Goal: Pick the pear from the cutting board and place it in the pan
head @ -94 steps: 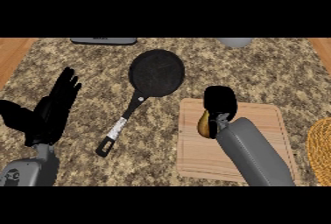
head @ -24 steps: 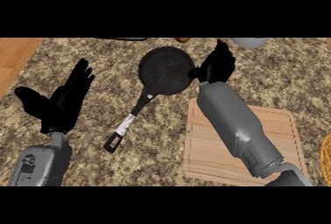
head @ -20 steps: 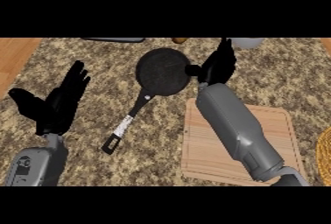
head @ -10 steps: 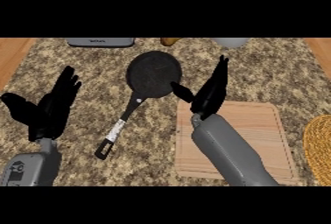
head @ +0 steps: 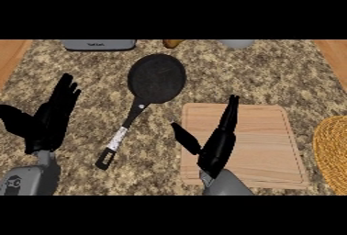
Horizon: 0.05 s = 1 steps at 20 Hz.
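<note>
In the head view, the black pan (head: 158, 77) lies on the speckled tabletop (head: 271, 78) with its handle running toward the near left, and nothing shows inside it; the wooden board (head: 261, 137) just right of it lies bare, while a yellow-brown thing that may be the pear (head: 173, 43) shows partly at the far edge, beyond the pan. The right hand (head: 217, 144) hangs over the board's left edge with fingers straight and thumb spread, holding nothing. The left hand (head: 47, 121) rests open at the left, fingers up, a grey appliance (head: 99, 44) sits at the far edge, and a woven basket (head: 333, 149) shows at the right edge.
</note>
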### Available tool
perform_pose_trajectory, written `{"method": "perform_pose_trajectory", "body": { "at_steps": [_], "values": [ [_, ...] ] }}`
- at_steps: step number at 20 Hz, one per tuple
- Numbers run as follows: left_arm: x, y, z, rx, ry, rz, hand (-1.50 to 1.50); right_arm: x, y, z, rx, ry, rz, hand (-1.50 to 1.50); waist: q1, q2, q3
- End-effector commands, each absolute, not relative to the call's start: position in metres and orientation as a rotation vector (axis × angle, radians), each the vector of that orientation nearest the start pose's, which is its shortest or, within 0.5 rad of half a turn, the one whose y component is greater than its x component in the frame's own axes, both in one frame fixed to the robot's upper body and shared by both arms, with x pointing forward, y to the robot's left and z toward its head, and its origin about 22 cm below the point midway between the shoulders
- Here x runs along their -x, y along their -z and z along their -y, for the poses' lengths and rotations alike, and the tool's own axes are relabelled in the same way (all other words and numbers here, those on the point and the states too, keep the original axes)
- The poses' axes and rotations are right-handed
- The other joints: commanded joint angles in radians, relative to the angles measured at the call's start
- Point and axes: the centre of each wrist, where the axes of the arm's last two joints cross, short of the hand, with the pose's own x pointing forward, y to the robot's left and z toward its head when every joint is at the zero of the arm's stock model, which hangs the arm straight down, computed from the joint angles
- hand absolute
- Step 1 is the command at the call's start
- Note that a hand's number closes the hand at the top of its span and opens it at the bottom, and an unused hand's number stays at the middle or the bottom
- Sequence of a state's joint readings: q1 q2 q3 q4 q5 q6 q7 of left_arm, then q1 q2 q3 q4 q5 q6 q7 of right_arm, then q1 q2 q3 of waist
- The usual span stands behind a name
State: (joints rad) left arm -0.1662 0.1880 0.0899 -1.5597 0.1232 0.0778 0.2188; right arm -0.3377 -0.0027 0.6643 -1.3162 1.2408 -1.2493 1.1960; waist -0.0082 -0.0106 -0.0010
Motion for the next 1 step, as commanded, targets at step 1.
{"method": "perform_pose_trajectory", "body": {
  "at_steps": [1],
  "values": [
    [-0.276, -0.0464, -0.2707, -0.101, -0.039, 1.515, 0.0, -0.2211, -0.0123, 0.0545, 0.852, 0.311, 1.528, -1.5, 0.001, 0.004, 0.0]
  ]
}}
